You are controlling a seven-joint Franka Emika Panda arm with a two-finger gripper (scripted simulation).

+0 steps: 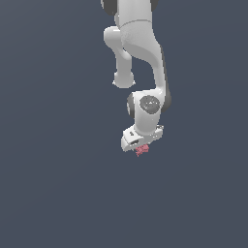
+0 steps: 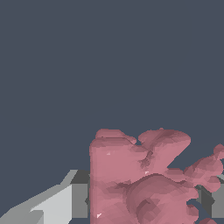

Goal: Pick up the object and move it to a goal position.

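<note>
— How many things?
— One arm (image 1: 140, 58), one lump (image 1: 142, 150).
— The lump?
— Pinkish-red, jagged, knobbly clusters, far smaller than the gripper (image 1: 141, 145).
— Where?
— Right under the gripper, between the fingers (image 2: 65, 203), which are closed against it.

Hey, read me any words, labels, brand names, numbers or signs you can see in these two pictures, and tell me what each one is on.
None: no text, number or sign shows in either view.
The white robot arm and its white gripper carry no readable marking.
The small pinkish-red jagged lump sitting between the grey fingers is plain.
The dark grey-blue background is blank.
</note>
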